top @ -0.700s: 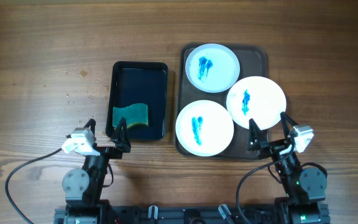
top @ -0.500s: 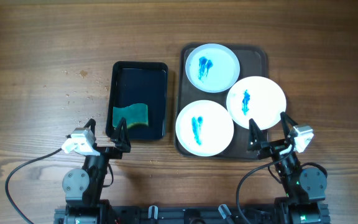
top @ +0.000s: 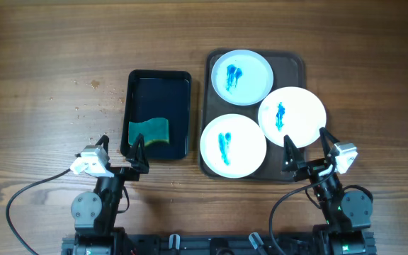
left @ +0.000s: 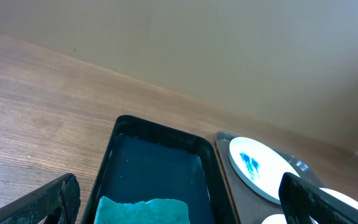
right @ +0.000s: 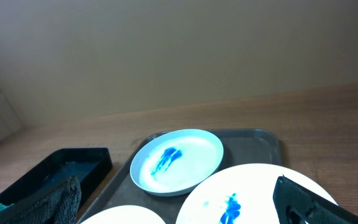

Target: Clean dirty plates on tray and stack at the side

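Three white plates sit on the brown tray [top: 293, 66], right of centre on the table [top: 48, 57]. The far plate [top: 241, 76] has two blue smears. The right plate [top: 292, 117] has one streak and hangs over the tray's right rim. The near plate [top: 233, 145] has two streaks and sits at the left rim.

Just left of the tray is a black tray [top: 125, 106] with a green sponge [top: 149, 131] at its near end.

The table is brown wood grain with pale specks [top: 94, 83] on its left part. The wrist views show a plain beige wall [left: 229, 50] behind.

The left gripper [top: 121, 145] is spread wide and empty, near the black tray's near edge. The right gripper [top: 305, 142] is also spread wide and empty, at the tray's near right corner.

Nothing has shifted since the earlier overhead frames.
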